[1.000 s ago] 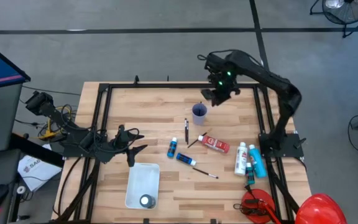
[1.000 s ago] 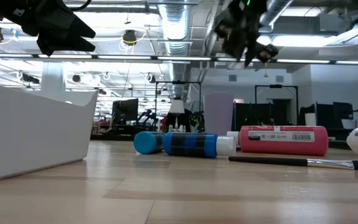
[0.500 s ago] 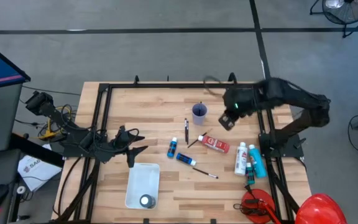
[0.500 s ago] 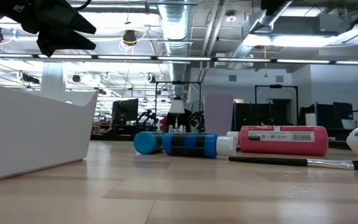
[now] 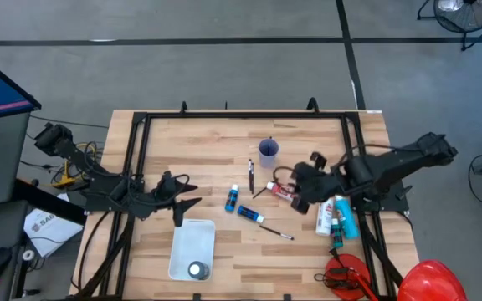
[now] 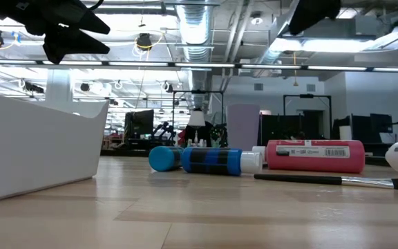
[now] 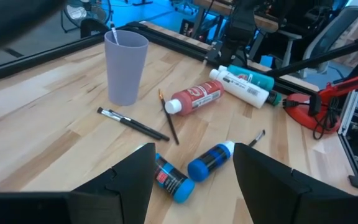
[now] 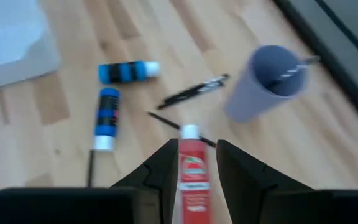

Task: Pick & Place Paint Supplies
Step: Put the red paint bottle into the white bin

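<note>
The red paint bottle (image 5: 289, 193) lies on its side mid-table, cap toward the purple cup (image 5: 268, 152), which stands upright with a brush in it. Two dark blue bottles (image 5: 233, 198) (image 5: 249, 214) lie left of it, with thin brushes (image 5: 251, 176) (image 5: 276, 232) around them. A white bottle (image 5: 324, 213) and a light blue one (image 5: 346, 219) lie by the right rail. My right gripper (image 8: 192, 165) hovers above the red bottle (image 8: 192, 180), fingers a little apart, holding nothing. My left gripper (image 7: 194, 186) stands open above the table's left part (image 5: 181, 201), empty.
A white bin (image 5: 192, 249) stands at the near left with one bottle (image 5: 196, 269) inside. Black frame rails (image 5: 137, 159) run along the table's sides. A red lamp base and a red helmet-like thing (image 5: 429, 280) sit at the near right corner.
My right gripper has swung from above the purple cup at the far side toward the right edge and then toward the near edge, rolling and tipping as it went, and now hangs over the red bottle. No object has moved.
</note>
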Action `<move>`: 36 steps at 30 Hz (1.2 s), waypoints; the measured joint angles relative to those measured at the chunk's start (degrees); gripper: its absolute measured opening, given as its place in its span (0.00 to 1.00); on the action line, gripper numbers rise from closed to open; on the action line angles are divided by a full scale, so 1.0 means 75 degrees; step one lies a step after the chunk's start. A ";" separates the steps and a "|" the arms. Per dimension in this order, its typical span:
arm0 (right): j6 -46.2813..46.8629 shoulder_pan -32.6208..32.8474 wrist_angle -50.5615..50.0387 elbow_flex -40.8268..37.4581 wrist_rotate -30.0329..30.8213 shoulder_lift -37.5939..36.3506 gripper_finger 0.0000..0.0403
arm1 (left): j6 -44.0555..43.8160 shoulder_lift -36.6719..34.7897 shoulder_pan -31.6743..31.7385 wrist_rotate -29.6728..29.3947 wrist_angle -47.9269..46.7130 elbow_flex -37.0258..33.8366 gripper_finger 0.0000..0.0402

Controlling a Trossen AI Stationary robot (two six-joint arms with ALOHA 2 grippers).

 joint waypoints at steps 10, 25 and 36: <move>0.0808 0.0136 0.2671 -0.2918 0.0014 -0.0751 0.25 | 0.0121 0.0000 0.0042 0.0012 0.0127 0.0000 0.52; 0.1683 0.0249 0.3922 -0.4941 -0.0522 -0.0736 0.25 | 0.0224 0.0000 0.0042 0.0099 0.0215 0.0000 0.52; 0.1362 0.0443 0.4308 -0.4987 -0.0460 -0.0736 0.25 | 0.0247 0.0000 0.0042 0.0094 0.0273 0.0000 0.52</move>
